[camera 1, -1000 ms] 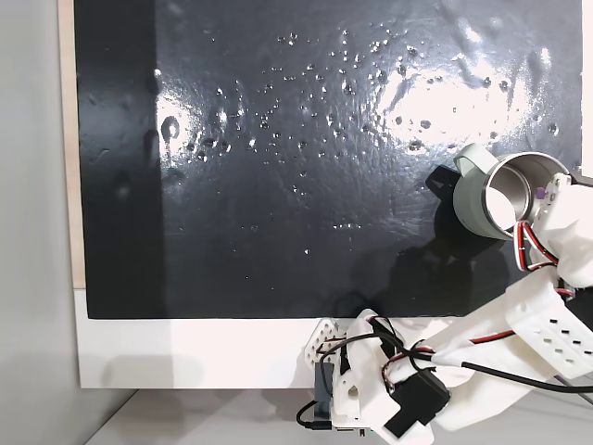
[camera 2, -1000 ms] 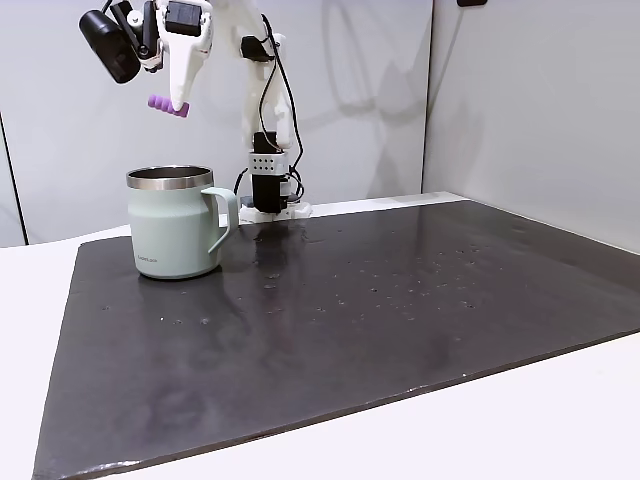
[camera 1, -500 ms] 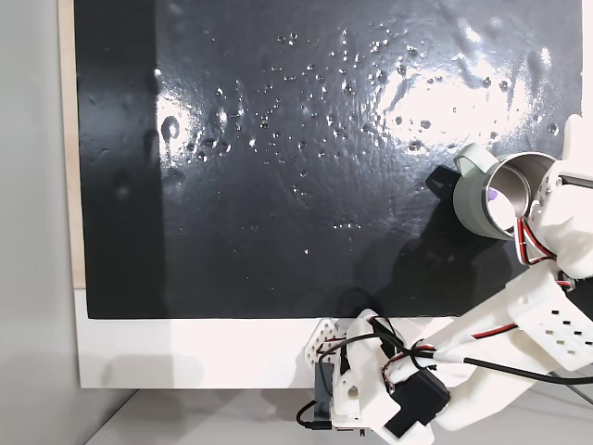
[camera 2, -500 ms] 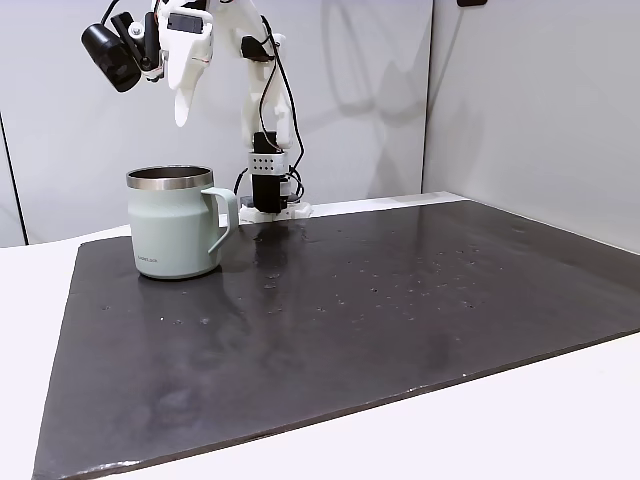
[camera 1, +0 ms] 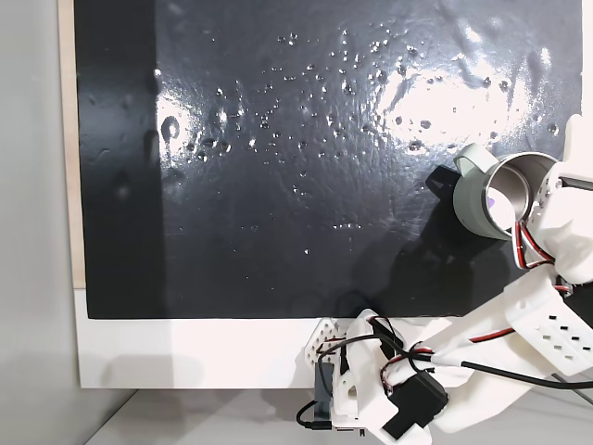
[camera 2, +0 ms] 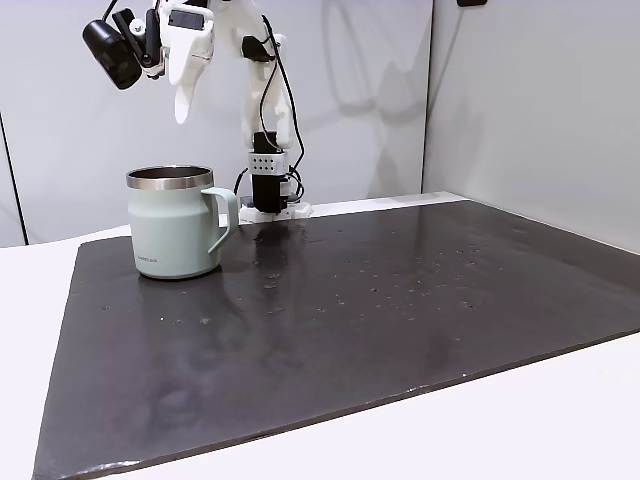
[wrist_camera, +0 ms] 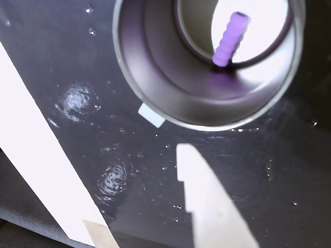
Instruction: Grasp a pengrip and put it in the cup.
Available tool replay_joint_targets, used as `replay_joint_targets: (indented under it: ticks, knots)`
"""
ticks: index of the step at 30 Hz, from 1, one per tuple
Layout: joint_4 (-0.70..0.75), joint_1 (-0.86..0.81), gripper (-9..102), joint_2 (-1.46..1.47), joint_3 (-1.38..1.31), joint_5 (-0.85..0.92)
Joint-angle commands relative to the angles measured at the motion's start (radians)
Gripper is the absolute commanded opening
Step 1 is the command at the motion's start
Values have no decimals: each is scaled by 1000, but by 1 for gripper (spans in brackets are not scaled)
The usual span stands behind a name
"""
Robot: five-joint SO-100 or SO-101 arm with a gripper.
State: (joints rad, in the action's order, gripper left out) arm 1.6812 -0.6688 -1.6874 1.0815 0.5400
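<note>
— Where is your pengrip [wrist_camera: 229,39]?
— It lies on the steel floor inside your cup [camera 2: 173,238], seen from the wrist.
— And your gripper [camera 2: 182,108]?
— Above the cup, fingers spread, empty, over the black mat [camera 2: 400,300].

Big glossy black mat [camera 1: 306,167] covers most of white table [camera 2: 30,290], surface bumpy, full of little bubbles, catching glare. Plain white wall panels [camera 2: 520,100] behind. Thin wood strip [camera 1: 65,139] along mat's left edge in a fixed view.
</note>
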Motion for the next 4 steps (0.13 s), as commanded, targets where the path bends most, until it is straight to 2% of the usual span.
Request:
replay_joint_targets:
  ticks: [1, 4]
  knots:
    - [2, 9, 38, -48, -8, 9]
    - [2, 11, 38, -48, -3, 9]
